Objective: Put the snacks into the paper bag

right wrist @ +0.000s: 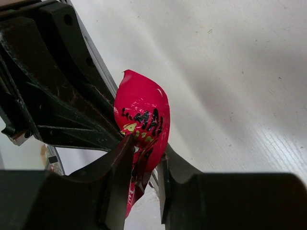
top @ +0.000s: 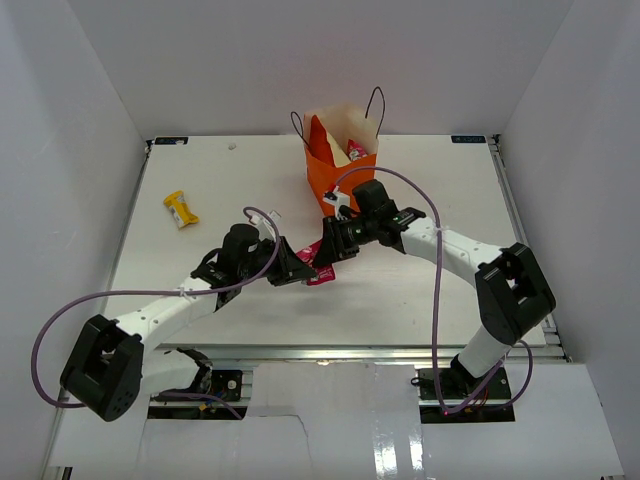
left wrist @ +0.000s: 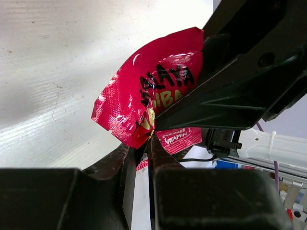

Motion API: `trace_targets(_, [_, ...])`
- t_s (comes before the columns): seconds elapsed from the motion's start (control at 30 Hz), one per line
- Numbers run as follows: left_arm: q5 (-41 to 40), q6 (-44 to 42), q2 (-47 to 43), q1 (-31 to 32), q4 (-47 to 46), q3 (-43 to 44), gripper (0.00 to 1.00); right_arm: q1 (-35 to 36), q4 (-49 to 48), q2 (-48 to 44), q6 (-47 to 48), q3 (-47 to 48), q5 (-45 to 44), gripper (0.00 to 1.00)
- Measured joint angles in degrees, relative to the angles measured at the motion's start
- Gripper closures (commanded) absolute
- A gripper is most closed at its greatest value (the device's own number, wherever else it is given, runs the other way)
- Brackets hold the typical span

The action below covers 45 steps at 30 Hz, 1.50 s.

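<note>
The table [top: 200,180] carries the bag [top: 325,180] upright at its far middle, mouth open, with a red-and-white packet [top: 357,152] inside. Just in front of the bag, the left gripper [top: 303,270] and right gripper [top: 326,256] meet tip to tip. The left is clamped on one pink packet [top: 323,277], the right is still closing on it, and each crowds the other's wrist view. A yellow packet [top: 181,208] lies well off to the left.

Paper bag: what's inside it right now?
From the top view, the paper bag holds at least one small packet, pink and silvery, near its right-side wall. The front wall hides the bag's floor, so anything lower cannot be seen.
</note>
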<state>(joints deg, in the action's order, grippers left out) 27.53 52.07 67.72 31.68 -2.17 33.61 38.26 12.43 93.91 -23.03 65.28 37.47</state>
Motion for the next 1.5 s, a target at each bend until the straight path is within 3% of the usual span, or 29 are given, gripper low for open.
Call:
trace_targets(0.2, [-0.07, 0.31, -1.14, 0.00, -0.04, -0.52, 0.76, 0.00, -0.35, -0.46, 1.33, 0.00, 0.83, 0.89])
trace_targets(0.27, [-0.04, 0.35, -1.64, 0.02, -0.04, -0.55, 0.64, 0.00, -0.46, -0.81, 2.10, 0.00, 1.42, 0.92])
trace_targets(0.3, [-0.07, 0.20, -1.84, 0.00, 0.07, -0.55, 0.48, -0.04, -0.57, -1.01, 2.71, 0.00, 1.75, 0.92])
trace_targets(0.4, [0.11, -0.13, -2.45, 0.07, 0.59, -0.37, 0.27, -0.11, -0.46, -1.66, 5.75, 0.02, 1.97, 0.92])
trace_targets(0.6, [-2.93, -4.17, -7.76, 0.07, 8.11, 3.06, 0.13, -0.57, 6.40, -3.61, 20.92, 4.68, 1.77, 0.92])
trace_targets(0.83, [-11.67, -8.09, -21.31, 0.11, 16.13, 7.82, 0.12, -5.31, 13.22, -9.49, 38.03, 17.38, -0.50, 0.92])
trace_targets(1.1, [-19.17, -7.91, -26.16, 0.11, 23.54, 7.78, 0.12, -14.60, 9.18, -1.22, 37.79, 47.23, -12.04, 0.92])
trace_targets(1.3, [-23.69, -6.95, -27.41, 0.11, 27.32, 7.19, 0.12, -14.38, 5.01, 9.53, 36.72, 53.05, -22.60, 0.88])
trace_targets(1.37, [-25.99, -6.51, -27.80, 0.11, 29.14, 7.34, 0.12, -14.01, 5.01, 13.22, 36.92, 53.05, -25.22, 0.81])
trace_targets(1.4, [-27.08, -6.29, -27.85, 0.11, 29.94, 7.41, 0.12, -13.77, 5.03, 14.82, 37.13, 53.02, -26.36, 0.74])
trace_targets(1.43, [-28.46, -5.99, -27.82, 0.11, 30.91, 7.56, 0.12, -13.57, 5.03, 16.33, 37.38, 53.02, -27.54, 0.58])
trace_targets(1.5, [-30.67, -5.51, -27.67, 0.11, 32.50, 7.76, 0.12, -13.20, 5.25, 18.69, 38.03, 53.00, -29.70, 0.53])
